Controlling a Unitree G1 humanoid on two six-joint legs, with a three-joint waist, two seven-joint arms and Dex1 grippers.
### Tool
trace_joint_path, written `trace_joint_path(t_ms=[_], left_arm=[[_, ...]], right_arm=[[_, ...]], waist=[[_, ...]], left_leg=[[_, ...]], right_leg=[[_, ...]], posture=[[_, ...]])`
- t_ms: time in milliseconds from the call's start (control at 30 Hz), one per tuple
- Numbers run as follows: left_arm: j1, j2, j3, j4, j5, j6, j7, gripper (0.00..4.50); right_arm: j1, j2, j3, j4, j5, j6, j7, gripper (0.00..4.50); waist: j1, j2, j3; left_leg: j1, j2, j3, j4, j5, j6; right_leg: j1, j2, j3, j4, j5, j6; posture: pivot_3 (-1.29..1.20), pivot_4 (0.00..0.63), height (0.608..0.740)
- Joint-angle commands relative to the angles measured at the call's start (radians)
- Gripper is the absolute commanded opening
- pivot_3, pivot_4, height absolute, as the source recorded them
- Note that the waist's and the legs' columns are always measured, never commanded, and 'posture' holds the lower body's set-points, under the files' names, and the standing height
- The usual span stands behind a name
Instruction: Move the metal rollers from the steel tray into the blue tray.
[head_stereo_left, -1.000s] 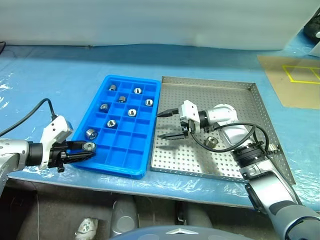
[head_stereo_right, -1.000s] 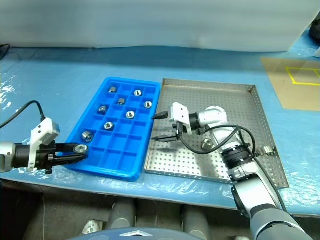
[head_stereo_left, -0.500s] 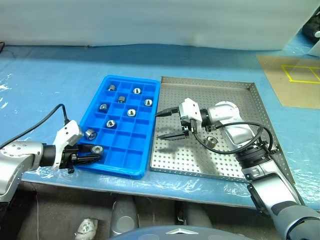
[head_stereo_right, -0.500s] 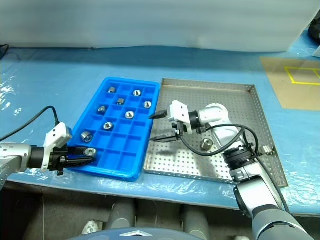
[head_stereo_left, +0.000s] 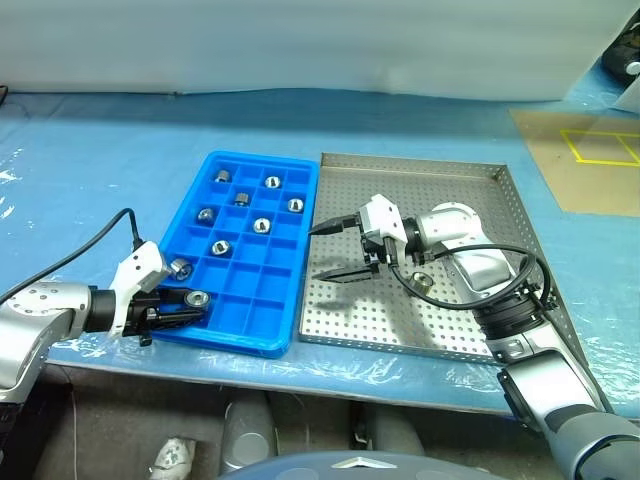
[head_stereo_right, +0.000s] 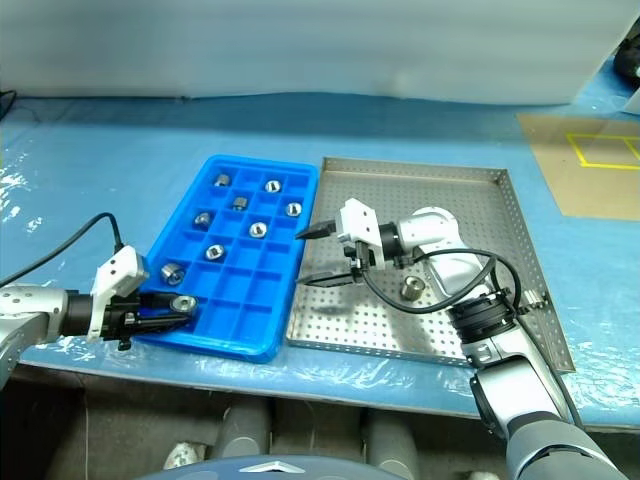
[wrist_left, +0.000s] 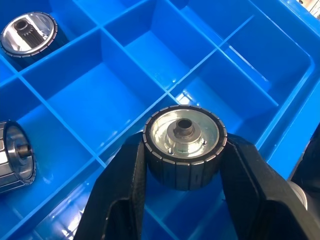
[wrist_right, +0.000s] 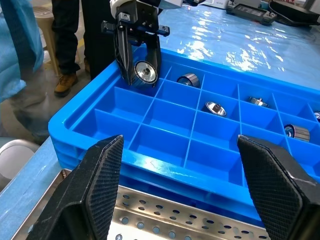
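Note:
The blue tray (head_stereo_left: 262, 157) lies left of the steel tray (head_stereo_left: 430, 180). Several metal rollers (head_stereo_left: 262, 225) sit in its far and middle compartments. One more roller (head_stereo_left: 424, 283) lies on the steel tray under my right arm. My left gripper (head_stereo_left: 190, 301) is shut on a roller (wrist_left: 185, 145) and holds it just above the near-left compartments of the blue tray (wrist_left: 125, 95). My right gripper (head_stereo_left: 316, 254) hangs open and empty over the steel tray's left edge, pointing at the blue tray (wrist_right: 170, 117).
Blue plastic sheeting (head_stereo_left: 120, 150) covers the table. A brown board with yellow tape (head_stereo_left: 590, 150) lies at the far right. A person's legs (wrist_right: 65, 30) stand beyond the blue tray's near-left corner. The steel tray's raised rim (head_stereo_left: 312, 250) abuts the blue tray.
My left gripper has carried its roller a little to the right, from the blue tray's near-left rim to above its compartments. The right gripper stays open and has barely moved.

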Motion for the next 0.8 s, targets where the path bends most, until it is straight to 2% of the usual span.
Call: trace_joint_path(t_ms=[33,167,300,533,633,800], left_arm=[[-0.002,0.007,-0.009,0.014,0.014,-0.033,0.0,2.48],[-0.019,0.009,-0.021,0.035,0.028,-0.033,0.011,3.68],[-0.071,0.013,-0.018,0.06,0.028,-0.041,0.018,3.68],[-0.482,-0.024,-0.026,0.247,-0.019,-0.032,0.016,3.68],[-0.721,-0.108,-0.124,0.379,0.011,-0.065,-0.041,3.68],[-0.924,-0.267,-0.29,0.591,0.107,-0.193,-0.168,3.68]], right_arm=[[0.004,-0.005,-0.026,-0.03,0.014,-0.013,-0.001,3.72],[0.007,-0.007,-0.027,-0.031,0.012,-0.014,-0.006,3.72],[0.008,-0.008,-0.027,-0.031,0.01,-0.017,-0.012,3.72],[0.018,-0.051,-0.058,-0.038,0.0,-0.016,-0.039,3.72],[0.05,-0.104,-0.103,-0.071,-0.002,0.004,-0.076,3.72],[0.147,-0.183,-0.186,-0.172,0.009,0.056,-0.153,3.72]], waist=[[0.0,0.0,0.0],[0.002,0.002,-0.001],[0.006,0.003,-0.002],[0.013,0.001,-0.002],[0.009,0.001,-0.002],[-0.009,0.001,-0.002]], left_leg=[[0.0,0.0,0.0,0.0,0.0,0.0],[0.001,0.0,0.0,0.0,0.0,0.0],[0.003,0.0,-0.001,0.0,0.001,-0.002],[0.003,0.004,-0.003,0.001,0.005,-0.009],[0.003,0.003,-0.003,0.005,0.006,-0.01],[0.001,0.0,-0.002,0.007,0.006,-0.009]], right_leg=[[0.0,0.0,0.0,0.0,0.0,0.0],[0.0,0.0,0.0,0.0,0.0,0.0],[0.001,-0.001,0.001,0.006,-0.001,-0.001],[0.003,0.0,0.0,0.01,0.003,-0.006],[0.005,0.0,0.0,0.01,0.004,-0.007],[0.005,0.0,0.002,0.005,0.003,-0.005]], posture=[[0.16,0.15,0.74],[0.16,0.15,0.74],[0.15,0.15,0.74],[0.07,0.15,0.74],[0.01,0.15,0.74],[-0.13,0.15,0.74]])
